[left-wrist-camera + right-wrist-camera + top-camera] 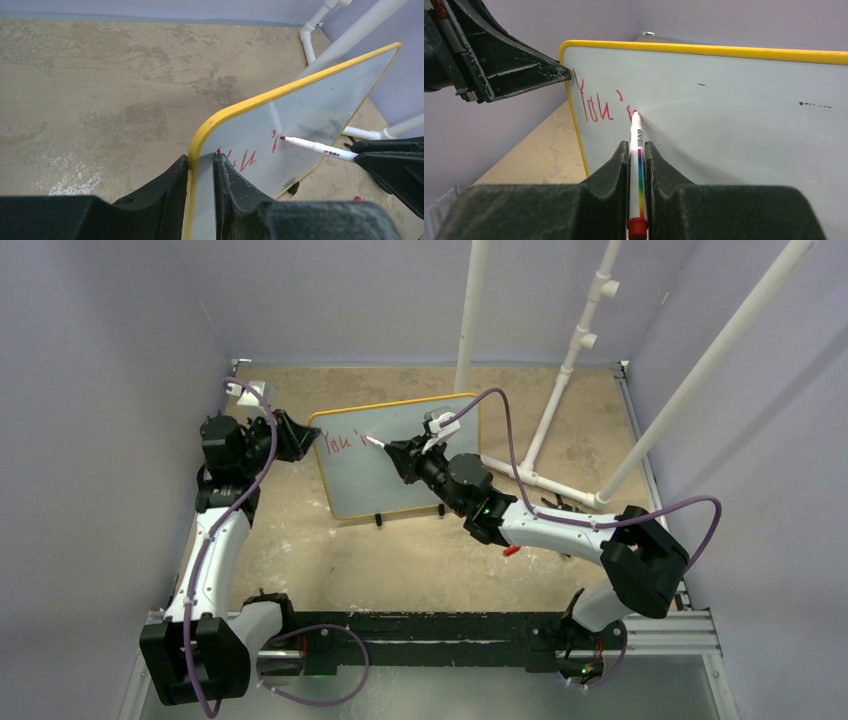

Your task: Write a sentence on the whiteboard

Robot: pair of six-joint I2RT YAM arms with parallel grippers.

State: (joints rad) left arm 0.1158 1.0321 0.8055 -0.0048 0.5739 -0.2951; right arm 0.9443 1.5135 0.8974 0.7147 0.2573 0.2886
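The whiteboard (420, 465), white with a yellow frame, stands tilted on black feet mid-table. Red writing "You'" (596, 102) runs along its upper left. My left gripper (305, 440) is shut on the board's left edge (196, 150), one finger on each side of the frame. My right gripper (400, 455) is shut on a white marker (637, 165) with a rainbow stripe and red end. The marker's red tip (634, 113) touches the board just right of the apostrophe. The marker also shows in the left wrist view (320, 148).
White PVC pipes (560, 390) rise behind and right of the board, with a pipe base (540, 485) lying on the table. A small red cap (511, 550) lies near the right arm. Purple walls close in on three sides.
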